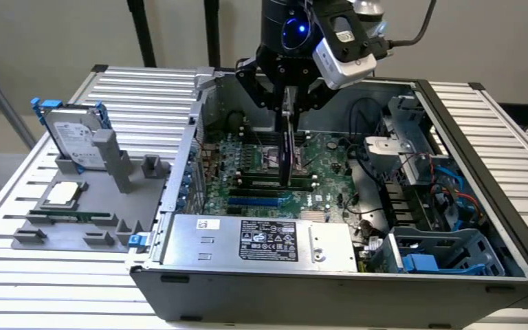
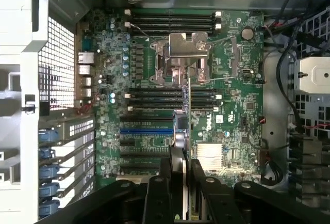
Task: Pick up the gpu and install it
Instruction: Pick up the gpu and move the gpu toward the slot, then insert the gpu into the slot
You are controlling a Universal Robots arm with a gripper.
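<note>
Above the motherboard of an open computer case, the robot's gripper is hanging with its dark fingers pressed in on a thin card between them. That card is the gpu, and the gripper is holding it by its upper edge, so it is hanging edge-on over the middle of the motherboard. The gpu's lower edge is sitting low, close to the motherboard, but I cannot tell whether it is touching.

Looking down from the wrist, the gripper is pinching the gpu, which is showing as one narrow line running across the motherboard from the metal CPU socket toward the gripper. A blue expansion slot is lying just beside that line, and the gpu is crossing the direction of the slot, not lying along it.

Off the motherboard, on the bench outside the case, a silver hard drive with blue rails is standing in a grey holder.

Judging from this, the pick-up is looking done, since the gpu is off the bench and in the gripper. The installing is looking unfinished: the gpu is not sitting in any slot.
</note>
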